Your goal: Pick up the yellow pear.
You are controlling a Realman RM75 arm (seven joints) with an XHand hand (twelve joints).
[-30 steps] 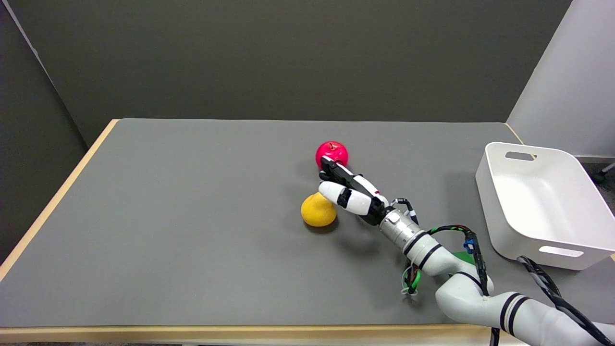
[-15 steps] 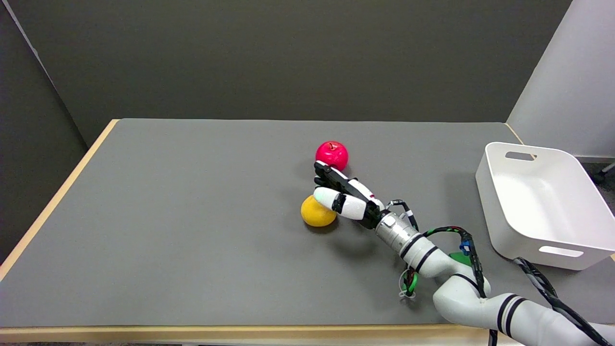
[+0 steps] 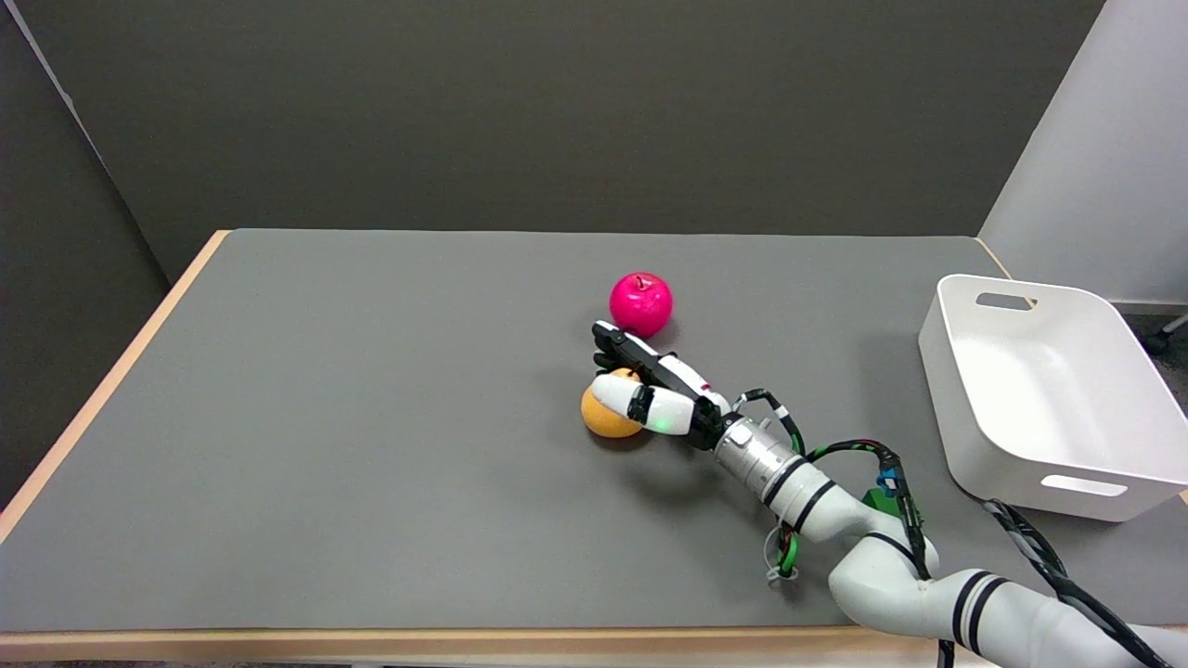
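Wide bare worktop [image 3: 371,445] lies left of the yellow pear [image 3: 601,417], which sits near the middle, well apart from every edge. Its long axis cannot be told under the right hand [image 3: 654,390], whose fingers [image 3: 617,390] curl around it. The white bin [image 3: 1049,394] at right holds nothing visible.

A grey-topped table [image 3: 371,445] with wooden edging stands before dark grey walls [image 3: 557,111].
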